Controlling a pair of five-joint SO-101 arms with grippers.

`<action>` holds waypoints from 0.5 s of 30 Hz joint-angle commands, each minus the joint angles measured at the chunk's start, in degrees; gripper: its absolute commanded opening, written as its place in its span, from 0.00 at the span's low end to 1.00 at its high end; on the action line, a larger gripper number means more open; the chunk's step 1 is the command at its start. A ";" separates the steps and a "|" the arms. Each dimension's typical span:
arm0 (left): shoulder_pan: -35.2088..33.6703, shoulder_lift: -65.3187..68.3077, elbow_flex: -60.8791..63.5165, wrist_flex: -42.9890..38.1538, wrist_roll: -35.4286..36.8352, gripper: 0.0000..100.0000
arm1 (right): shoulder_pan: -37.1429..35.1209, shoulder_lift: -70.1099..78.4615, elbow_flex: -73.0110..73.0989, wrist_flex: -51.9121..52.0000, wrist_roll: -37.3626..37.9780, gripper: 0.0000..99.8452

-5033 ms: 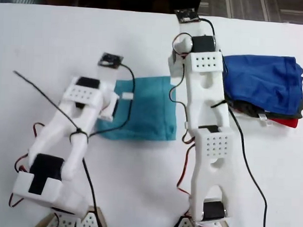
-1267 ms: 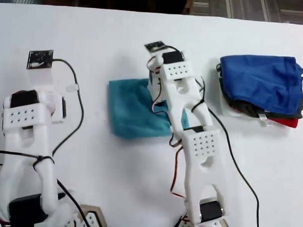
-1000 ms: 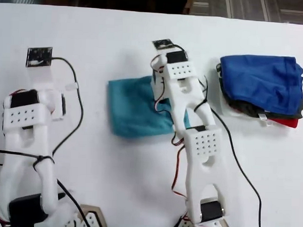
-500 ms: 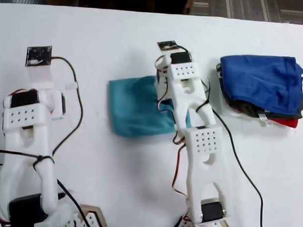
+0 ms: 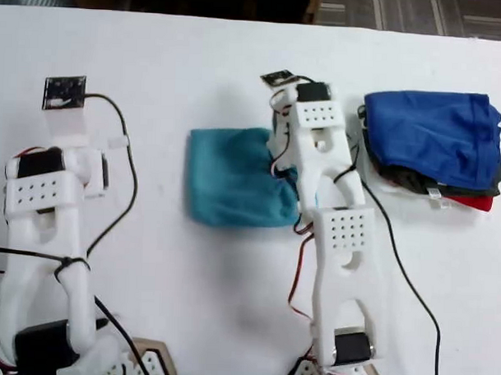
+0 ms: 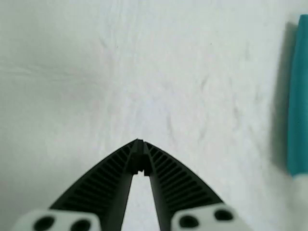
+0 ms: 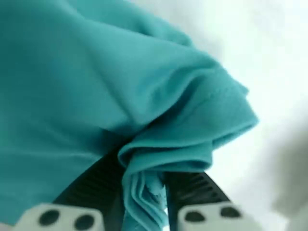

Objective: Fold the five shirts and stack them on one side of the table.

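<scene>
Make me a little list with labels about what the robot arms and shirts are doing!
teal shirt: folded, mid-table, near the pile
right gripper: shut on teal shirt's bunched edge
left gripper: shut, holding nothing, over bare table
pile: blue shirt on top, dark shirt and red shirt underneath, right arm's side
left to do: teal shirt not yet on pile

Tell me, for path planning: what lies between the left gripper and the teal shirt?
Bare table separates the left gripper from the teal shirt, seen in the left wrist view.
</scene>
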 commanded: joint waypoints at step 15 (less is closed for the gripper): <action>-0.44 -2.37 -0.57 -0.88 0.26 0.03 | 10.24 -36.00 -0.79 1.36 12.13 0.02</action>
